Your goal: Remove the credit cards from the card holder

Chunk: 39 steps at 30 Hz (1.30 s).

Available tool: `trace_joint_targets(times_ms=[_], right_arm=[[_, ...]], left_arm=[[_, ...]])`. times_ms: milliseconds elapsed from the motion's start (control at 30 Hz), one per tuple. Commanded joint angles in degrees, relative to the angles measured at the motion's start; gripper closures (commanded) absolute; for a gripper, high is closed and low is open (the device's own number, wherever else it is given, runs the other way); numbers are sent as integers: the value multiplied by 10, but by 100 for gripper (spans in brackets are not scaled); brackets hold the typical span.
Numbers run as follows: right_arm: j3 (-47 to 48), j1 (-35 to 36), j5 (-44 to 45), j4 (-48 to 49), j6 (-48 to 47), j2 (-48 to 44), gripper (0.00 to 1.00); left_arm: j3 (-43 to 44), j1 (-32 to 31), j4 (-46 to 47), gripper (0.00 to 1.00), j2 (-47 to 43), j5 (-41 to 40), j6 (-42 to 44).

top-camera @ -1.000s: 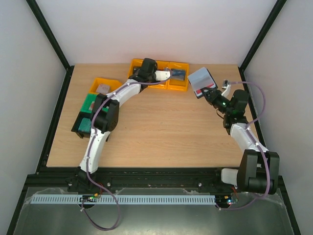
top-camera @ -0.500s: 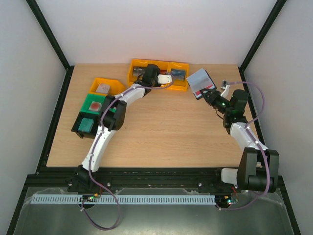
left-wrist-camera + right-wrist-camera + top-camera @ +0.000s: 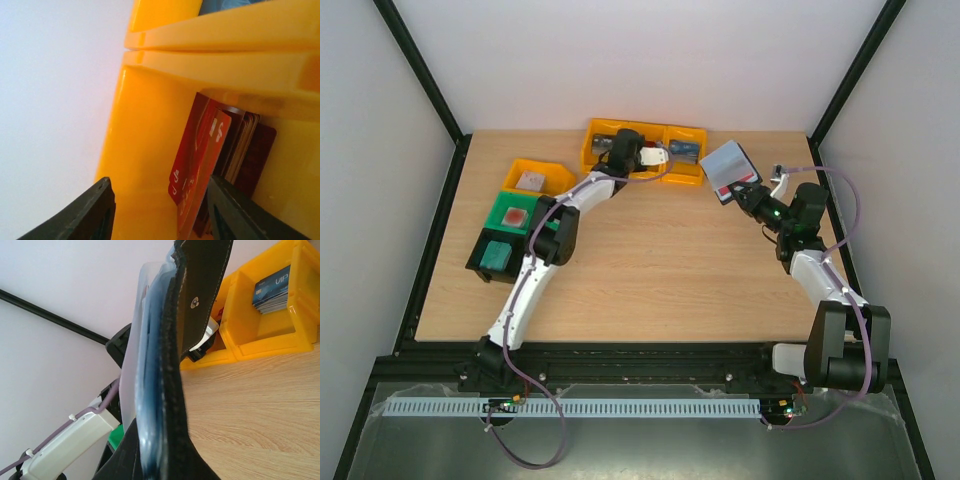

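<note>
raise left gripper (image 3: 159, 200), jaws spread, straight up off the red credit cards (image 3: 200, 160) lying, seemingly loose, in the yellow bin (image 3: 150, 125); hold card holder (image 3: 728, 163) steady aloft, pinched in right gripper (image 3: 743, 192).

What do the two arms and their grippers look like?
Both the left arm and right arm have white links, black joint housings and a loose mauve cable. The left gripper has black fingers; a green light glows near the right wrist.

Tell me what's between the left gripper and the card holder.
Top view: the yellow bin, its right pocket holding blue cards, sits between left gripper and card holder.
</note>
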Motion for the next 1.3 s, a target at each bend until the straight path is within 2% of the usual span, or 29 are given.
trace_joint_targets(times_ms=[0,300,433,567,733,833,867,1033,1133,1267], right_arm=[[19,-3,-17,16,-11,-2,98],[19,-2,-22,15,-13,-9,98],[20,-2,-22,6,-14,-7,98],[26,-1,-7,-50,-58,-22,98],[50,31,30,-197,-182,-42,98],[68,89,29,-260,-231,-49,98],[72,111,28,-272,-237,-51,98],[51,203,97,-260,-185,-76,98],[25,260,142,-220,-134,-94,98],[-43,324,176,-98,-19,-131,98]], left_arm=[[11,9,-61,43,-21,66,-67],[11,12,-67,28,-61,97,-165],[10,15,-95,25,-115,140,-246],[12,23,-191,22,-192,236,-333],[-6,24,-385,21,-301,340,-381],[-74,14,-459,13,-386,376,-407],[-110,6,-485,3,-421,378,-408],[-264,-59,-587,1,-547,338,-420],[-390,-87,-550,1,-624,316,-462],[-541,-114,-467,0,-720,276,-492]])
